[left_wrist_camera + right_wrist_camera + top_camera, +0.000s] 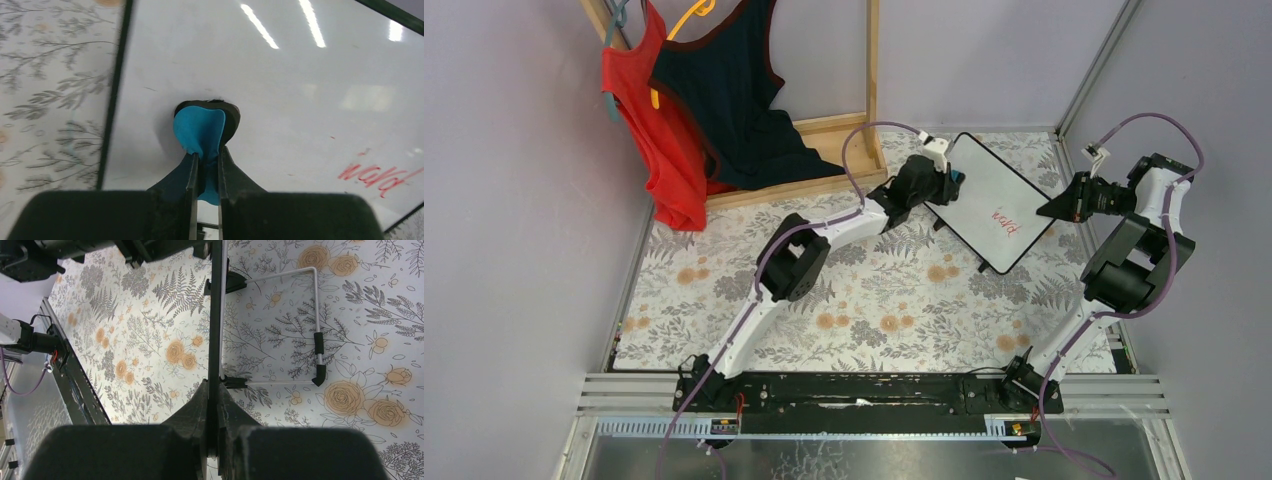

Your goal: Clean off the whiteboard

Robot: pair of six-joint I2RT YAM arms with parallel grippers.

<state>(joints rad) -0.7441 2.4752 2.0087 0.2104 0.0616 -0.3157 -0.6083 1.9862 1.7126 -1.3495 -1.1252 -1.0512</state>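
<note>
whiteboard (984,195), one; blue eraser (200,131), one

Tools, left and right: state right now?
Left tool: closed, holding the eraser.
Right tool: closed, clamping the whiteboard by its edge.

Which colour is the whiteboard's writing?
Red; the writing on the whiteboard shows best in the left wrist view.
</note>
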